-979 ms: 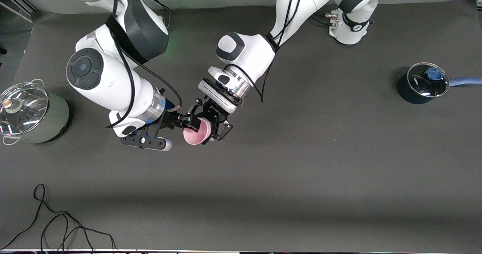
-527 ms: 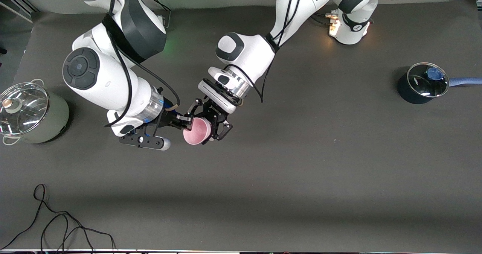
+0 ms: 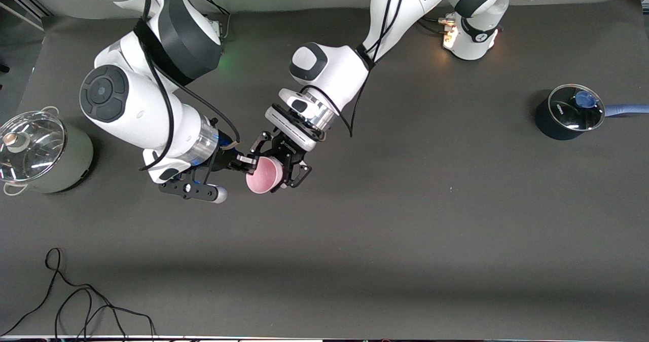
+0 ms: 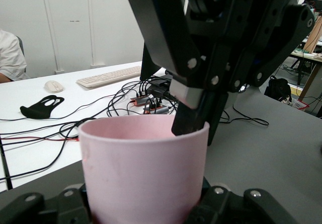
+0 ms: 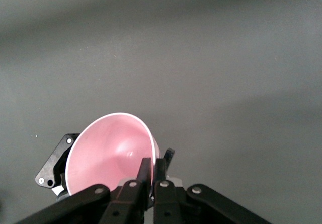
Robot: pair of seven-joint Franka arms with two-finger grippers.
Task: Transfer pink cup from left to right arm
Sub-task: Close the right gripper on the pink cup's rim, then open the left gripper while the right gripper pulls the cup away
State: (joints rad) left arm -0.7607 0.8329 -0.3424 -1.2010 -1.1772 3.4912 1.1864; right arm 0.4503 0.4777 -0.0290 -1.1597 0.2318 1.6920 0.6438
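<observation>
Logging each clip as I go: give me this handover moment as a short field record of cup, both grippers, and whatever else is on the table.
cup: pink cup, upright, in the air over the mat
left gripper: jaws shut on the cup's body
right gripper: jaws shut on the cup's rim wall, one finger inside
stage: both arms grip, left not yet released
other: lidded steel pot at the right arm's end; lidded blue saucepan at the left arm's end

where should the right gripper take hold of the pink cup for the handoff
On the rim: the left gripper is clamped around the pink cup's body, leaving only the open mouth free. The right gripper is shut there, pinching the wall, one finger inside.
</observation>
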